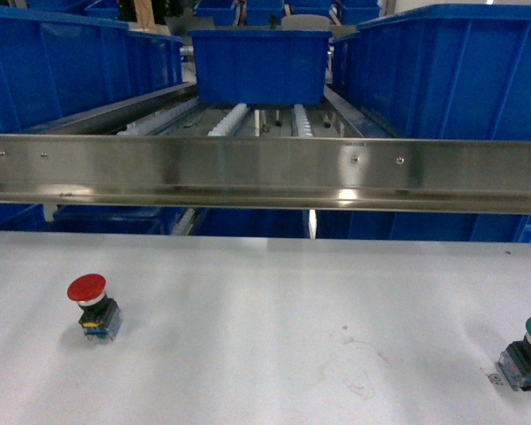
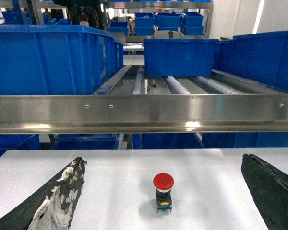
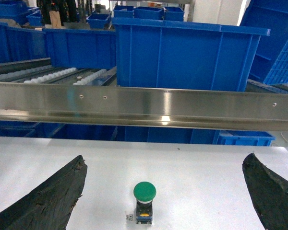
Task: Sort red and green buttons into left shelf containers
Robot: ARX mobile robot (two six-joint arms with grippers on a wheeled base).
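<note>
Meanwhile both tools gaped wide, left tool [image 2: 161, 191] framing the red button [image 2: 163, 190], right tool [image 3: 163, 194] the green button [image 3: 144, 200], on the tabletop [image 1: 265, 301].

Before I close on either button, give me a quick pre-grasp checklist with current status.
1. Red button upright on the white table: ok.
2. Green button upright: ok.
3. Left gripper open, red button centred between its fingers: ok.
4. Right gripper open, green button between its fingers, slightly left of centre: ok.
5. Left blue bin on the shelf, interior free: cannot tell.
</note>
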